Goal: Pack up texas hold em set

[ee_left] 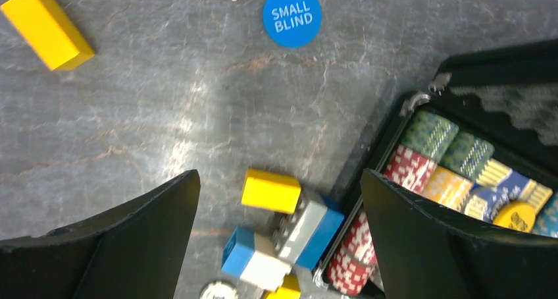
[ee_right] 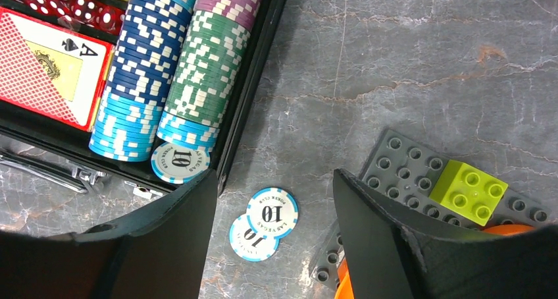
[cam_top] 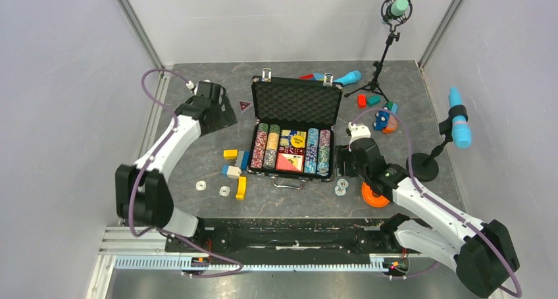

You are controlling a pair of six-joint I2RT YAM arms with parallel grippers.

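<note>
Now: your right gripper [ee_right: 273,180] spread, empty, over two overlapping loose chips [ee_right: 264,223] just right of open briefcase [cam_top: 296,101], mid-table. Flat chips may skid or separate when you pinch; finger could clip case wall. Left gripper [ee_left: 279,180] spread wide, empty.

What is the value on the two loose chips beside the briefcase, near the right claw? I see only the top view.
Observer: Both chips read 10; they overlap on the table, below the open right claw.
Operator: Does the left arm hide anything?
Observer: Yes, a blue button reading SMALL BLIND lies on the table.
Operator: What shows on the red deck?
Observer: An ace of spades.
</note>
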